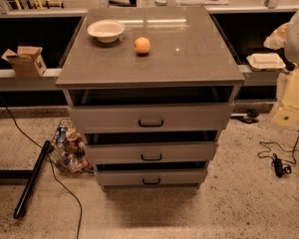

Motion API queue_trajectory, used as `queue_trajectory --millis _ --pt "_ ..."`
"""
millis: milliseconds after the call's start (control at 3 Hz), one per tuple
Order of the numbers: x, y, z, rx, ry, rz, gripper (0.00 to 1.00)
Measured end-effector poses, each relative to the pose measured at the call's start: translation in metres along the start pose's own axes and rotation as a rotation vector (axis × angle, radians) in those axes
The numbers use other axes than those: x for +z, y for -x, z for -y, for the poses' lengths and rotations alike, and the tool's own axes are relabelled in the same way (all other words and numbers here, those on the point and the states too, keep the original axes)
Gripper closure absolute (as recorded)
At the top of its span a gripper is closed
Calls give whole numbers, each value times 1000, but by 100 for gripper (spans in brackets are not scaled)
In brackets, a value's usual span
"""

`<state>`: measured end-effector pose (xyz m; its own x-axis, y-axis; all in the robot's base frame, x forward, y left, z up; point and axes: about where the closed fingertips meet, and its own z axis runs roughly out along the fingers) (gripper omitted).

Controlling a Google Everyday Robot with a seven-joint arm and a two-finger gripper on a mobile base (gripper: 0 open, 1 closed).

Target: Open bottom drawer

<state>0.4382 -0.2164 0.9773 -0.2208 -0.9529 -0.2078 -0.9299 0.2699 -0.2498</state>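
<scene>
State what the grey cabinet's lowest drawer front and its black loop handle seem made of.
Grey bottom drawer front: probably painted metal or laminate, evenly matt. Black loop handle: metal or plastic, unclear. Gripper: at the right edge of view.

Only one camera on my end. It sits high in front of the grey cabinet [149,59], looking forward and down at it. I get the whole top plus all three drawer fronts down to the bottom drawer [151,177], so it's fairly near but not tight. Some floor [239,203] shows on both sides. The gripper sits at the right edge of this view.
</scene>
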Motion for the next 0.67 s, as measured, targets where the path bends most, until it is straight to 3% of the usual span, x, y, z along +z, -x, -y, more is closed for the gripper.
queue_trajectory --millis 333,667 --pt "0 0 0 0 0 0 0" --pt "22 -3 -4 -1 10 6 0"
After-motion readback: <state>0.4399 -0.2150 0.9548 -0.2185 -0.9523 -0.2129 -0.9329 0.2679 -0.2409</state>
